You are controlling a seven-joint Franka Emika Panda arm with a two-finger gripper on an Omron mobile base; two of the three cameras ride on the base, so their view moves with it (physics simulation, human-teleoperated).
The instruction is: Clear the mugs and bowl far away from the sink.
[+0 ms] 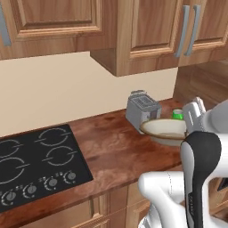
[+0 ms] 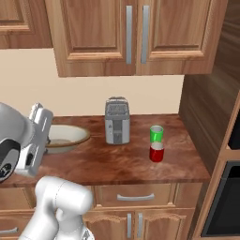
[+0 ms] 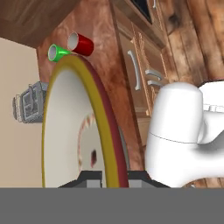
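Note:
My gripper [image 3: 111,177] is shut on the near rim of the bowl [image 3: 65,122], one finger on each side of the tan rim. The bowl [image 1: 164,128] is cream inside and sits level just left of the toaster in the right base view [image 2: 65,136]; I cannot tell whether it touches the counter. The hand [image 2: 40,123] comes down on its left rim there. The green mug [image 2: 156,133] and the red mug [image 2: 156,152] stand close together on the counter right of the toaster. Both also appear beyond the bowl, green mug [image 3: 57,52] and red mug [image 3: 81,43]. The sink is out of view.
A silver toaster [image 2: 117,121] stands at the back of the wooden counter between bowl and mugs. A black stovetop [image 1: 35,164] lies to the left. A tall wooden cabinet side [image 2: 206,108] closes the counter's right end. Upper cabinets [image 2: 131,33] hang overhead.

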